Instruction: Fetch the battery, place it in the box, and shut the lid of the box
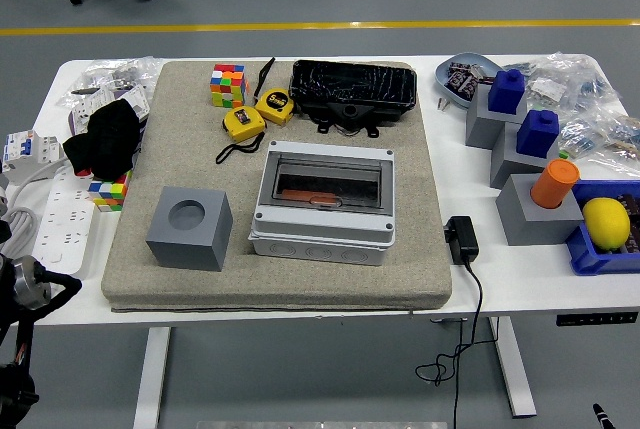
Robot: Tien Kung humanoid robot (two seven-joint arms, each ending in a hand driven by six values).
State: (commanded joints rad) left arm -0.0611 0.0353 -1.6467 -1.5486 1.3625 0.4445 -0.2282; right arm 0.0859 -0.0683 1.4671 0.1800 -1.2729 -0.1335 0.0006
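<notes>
Battery first: from my seat I can't positively pick it out. An orange, elongated shape shows through the smoked lid (pixel 326 183) of the grey box (pixel 322 211), and I judge that may be it, already inside — but the tinted cover blurs it too much to be sure. The box sits on the beige mat (pixel 280 279) in the middle of the tabletop (pixel 470 289), and its lid looks flat and closed, though I cannot tell whether it is latched.

Neither hand is fully in view, so whether the fingers are apart or together is not something I can report. Only a bit of the left arm (pixel 22 289) shows at the lower left edge, beside the white power strip (pixel 55 214); of the right, only a fingertip shows at the lower right corner.

What worries me:
- An unlatched lid could pop up at a careless touch.
- If the orange shape isn't the battery, I'd be calling the job done too soon.
- Bringing the left arm back in blind could snag the power strip's cord or sweep the black cloth (pixel 105 139) and the grey cube (pixel 189 229) off the table.
</notes>
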